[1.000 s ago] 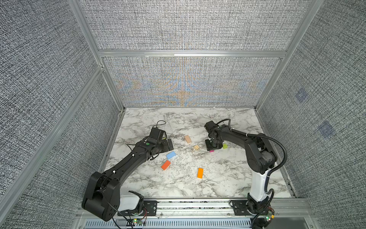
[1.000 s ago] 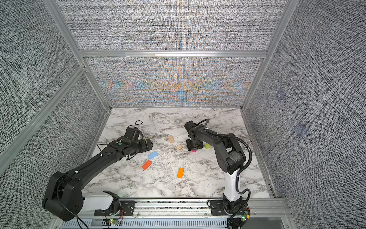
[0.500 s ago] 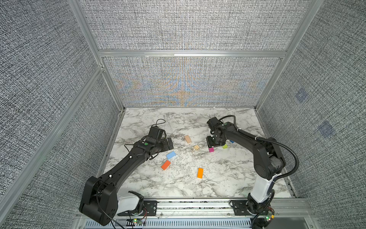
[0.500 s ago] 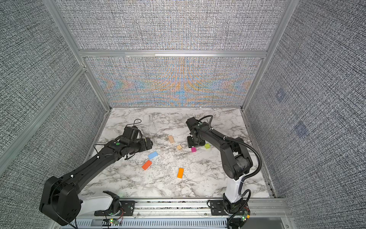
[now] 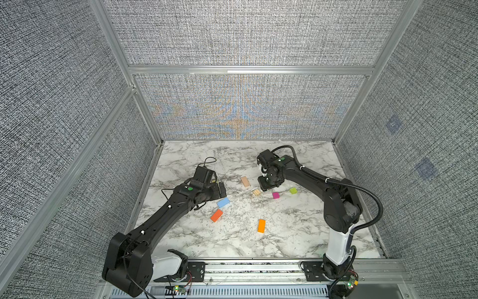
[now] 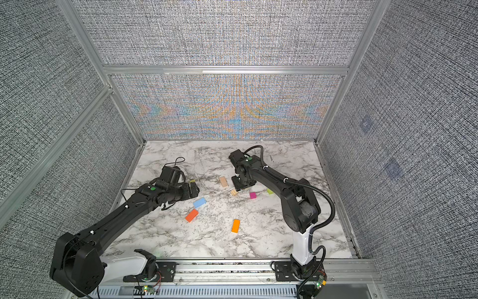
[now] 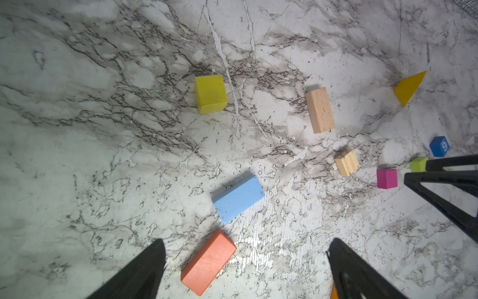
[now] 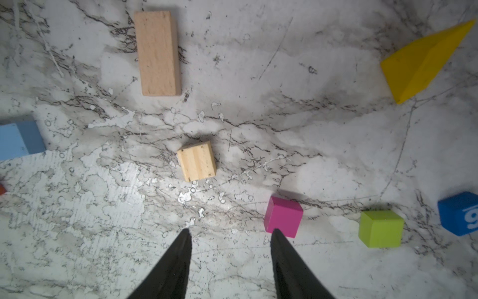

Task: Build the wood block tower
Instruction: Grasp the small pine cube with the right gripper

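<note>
Marble (image 8: 77, 246): magenta cube (image 8: 283, 216) beside right pincer (image 8: 231, 231)

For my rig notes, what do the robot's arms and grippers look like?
Both arms are matte black with a white base segment and a green dot near the wrist. The right arm carries a ribbed black hose; the left arm a thin looped cable. Left gripper and right gripper have tapered black fingers.

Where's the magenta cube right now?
In both top views the magenta cube lies on the table right of centre, between the bare wood cube and the lime green cube.
</note>
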Tool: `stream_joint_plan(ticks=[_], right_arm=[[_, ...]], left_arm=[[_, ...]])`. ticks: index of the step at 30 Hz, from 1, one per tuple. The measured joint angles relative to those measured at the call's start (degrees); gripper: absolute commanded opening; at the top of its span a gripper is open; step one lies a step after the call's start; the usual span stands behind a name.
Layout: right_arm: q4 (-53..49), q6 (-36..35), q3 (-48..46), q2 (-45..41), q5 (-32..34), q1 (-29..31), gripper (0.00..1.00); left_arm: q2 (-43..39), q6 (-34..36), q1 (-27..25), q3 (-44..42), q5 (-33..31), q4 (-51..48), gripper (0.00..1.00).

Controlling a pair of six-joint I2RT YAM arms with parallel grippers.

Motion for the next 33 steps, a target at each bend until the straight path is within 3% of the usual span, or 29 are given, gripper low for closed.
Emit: stream_joint_plan(ticks=[13, 24, 33], right_arm=[[-2.2, -2.3, 9.7, 12.1, -1.4, 2.1, 0.53], [-2.7, -3.5, 11.6, 15.7, -1.3, 2.1, 0.53], [-3.6, -3.8, 11.8, 16.7, -1.3, 2.2, 0.39]], left_arm=[[7.3, 1.3, 0.0, -1.6, 0.6, 3.0, 0.99], [10.0, 1.7, 0.0, -0.9, 1.7, 5.5, 0.99], [10.2, 1.7, 0.0, -1.4, 2.0, 6.8, 0.99]])
